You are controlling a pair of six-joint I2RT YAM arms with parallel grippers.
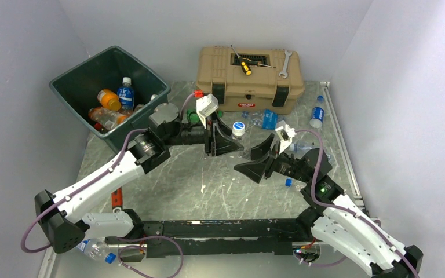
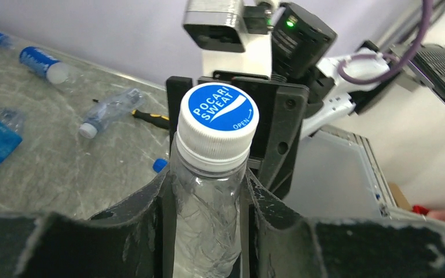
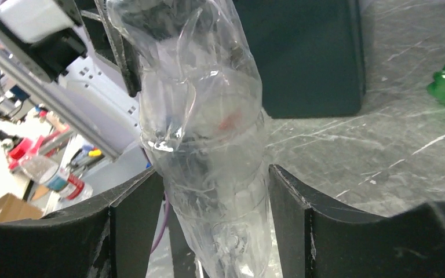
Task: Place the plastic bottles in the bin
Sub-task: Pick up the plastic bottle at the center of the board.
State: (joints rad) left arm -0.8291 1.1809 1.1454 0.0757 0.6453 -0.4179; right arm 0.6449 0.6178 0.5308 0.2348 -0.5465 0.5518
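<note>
Clear crushed plastic bottle with a white-and-blue cap hangs over mid-table, clamped below the cap by left gripper; right gripper stands loose around its body, so close that before left gripper lets go

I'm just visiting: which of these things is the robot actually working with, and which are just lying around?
Part of the job: the bin; the bottles already in it; the capped bottle in the left gripper; the loose bottles outside it.
Just lying about: the toolbox; the screwdriver and the wrench on its lid.
</note>
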